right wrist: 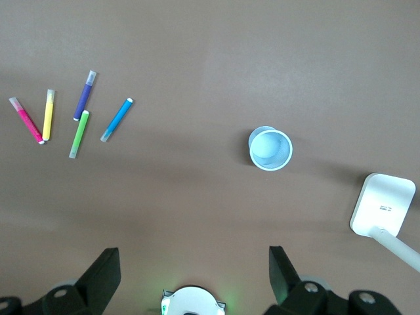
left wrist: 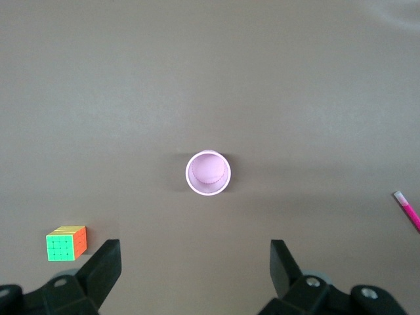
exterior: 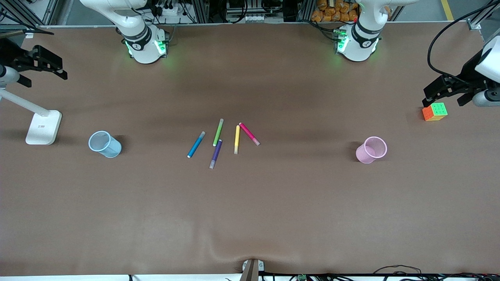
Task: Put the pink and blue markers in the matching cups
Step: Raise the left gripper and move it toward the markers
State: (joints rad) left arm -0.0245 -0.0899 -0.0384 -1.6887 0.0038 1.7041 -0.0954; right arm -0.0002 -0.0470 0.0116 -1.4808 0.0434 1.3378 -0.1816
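The pink marker (exterior: 249, 134) and the blue marker (exterior: 196, 144) lie flat at mid table among other pens. The pale blue cup (exterior: 104, 144) stands upright toward the right arm's end. The pale pink cup (exterior: 371, 149) stands upright toward the left arm's end. My left gripper (exterior: 443, 97) is open and empty, high over the left arm's end; its wrist view shows the pink cup (left wrist: 208, 172) and the pink marker's tip (left wrist: 407, 210). My right gripper (exterior: 58, 68) is open and empty, high over the right arm's end; its wrist view shows the blue cup (right wrist: 270, 148), blue marker (right wrist: 117, 119) and pink marker (right wrist: 27, 121).
A green pen (exterior: 218, 132), a yellow pen (exterior: 236, 139) and a dark purple pen (exterior: 215, 153) lie between the two markers. A colourful cube (exterior: 434, 111) sits under the left gripper. A white stand (exterior: 43, 127) sits beside the blue cup at the right arm's end.
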